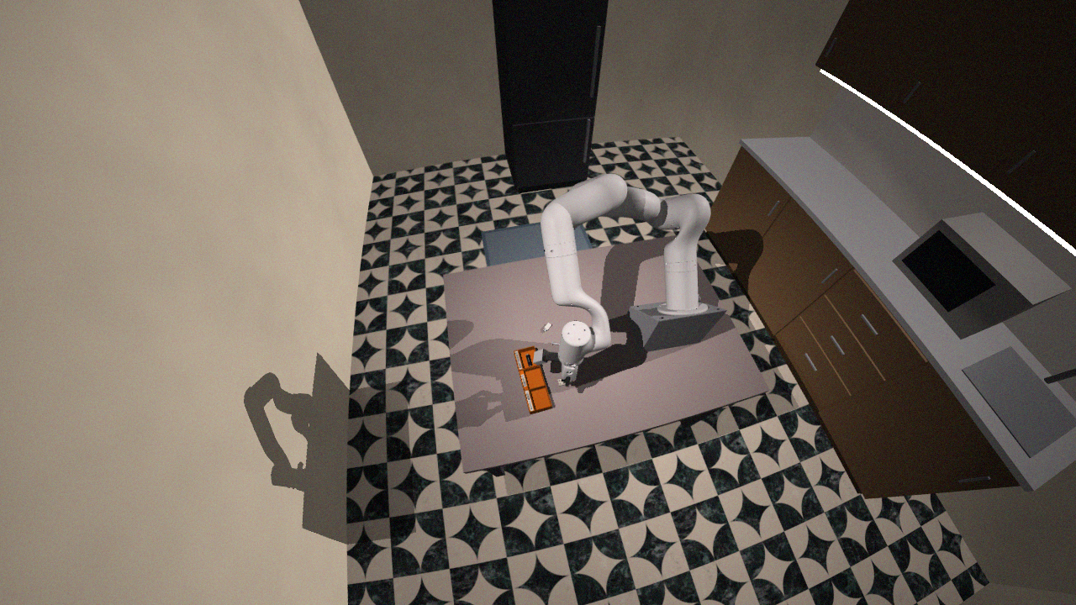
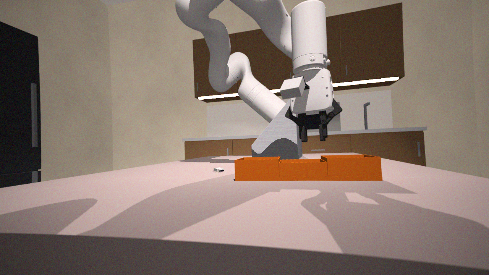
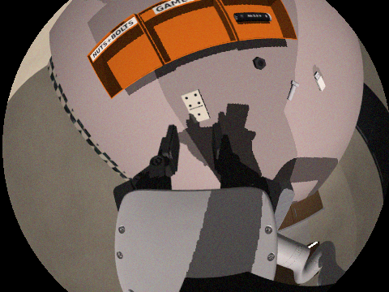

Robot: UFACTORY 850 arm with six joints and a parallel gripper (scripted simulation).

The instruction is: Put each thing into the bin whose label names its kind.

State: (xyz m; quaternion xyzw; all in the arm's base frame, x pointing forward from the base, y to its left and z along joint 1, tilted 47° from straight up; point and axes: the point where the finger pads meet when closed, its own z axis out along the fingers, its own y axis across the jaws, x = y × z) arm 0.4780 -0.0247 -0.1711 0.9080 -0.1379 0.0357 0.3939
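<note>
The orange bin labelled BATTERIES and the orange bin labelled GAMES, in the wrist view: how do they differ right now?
The orange BATTERIES bin holds a dark oblong battery; the orange GAMES bin shows only its bare floor. BATTERIES is an end compartment of the row; GAMES is the middle one, beside NUTS+BOLTS. The white domino lies on the table nearer GAMES. Both share colour, shape and white label strips.
</note>
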